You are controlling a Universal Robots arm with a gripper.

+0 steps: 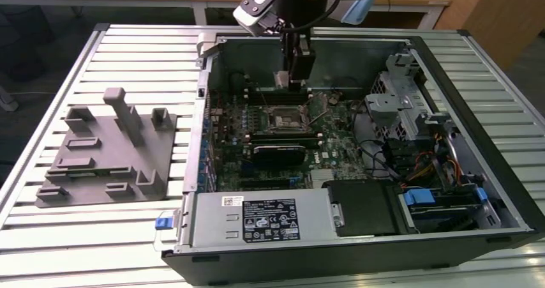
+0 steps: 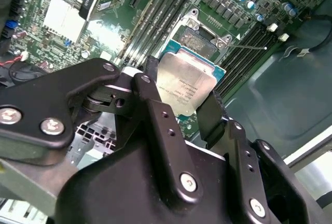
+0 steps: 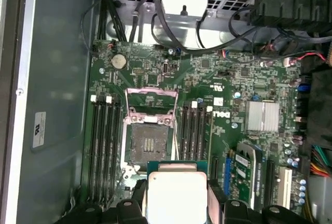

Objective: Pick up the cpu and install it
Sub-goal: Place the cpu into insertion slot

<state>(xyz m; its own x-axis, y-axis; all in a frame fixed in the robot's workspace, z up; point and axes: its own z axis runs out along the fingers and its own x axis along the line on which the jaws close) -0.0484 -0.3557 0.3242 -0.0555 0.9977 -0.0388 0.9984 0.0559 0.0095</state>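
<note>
My gripper hangs inside the open computer case, shut on the cpu. In both wrist views the cpu shows as a flat square chip with a silvery top and greenish rim, clamped by its edges between two black fingers. It is held in the air above the motherboard, a short way from the black socket. The socket lies open with its load plate raised, and its contact field is bare. In the second wrist view the socket sits just beyond the chip.
Memory sticks flank the socket on both sides. A drive cage and loose cables fill the case on the exterior view's right, with the power supply at the front. A grey moulded tray stands on the slatted table.
</note>
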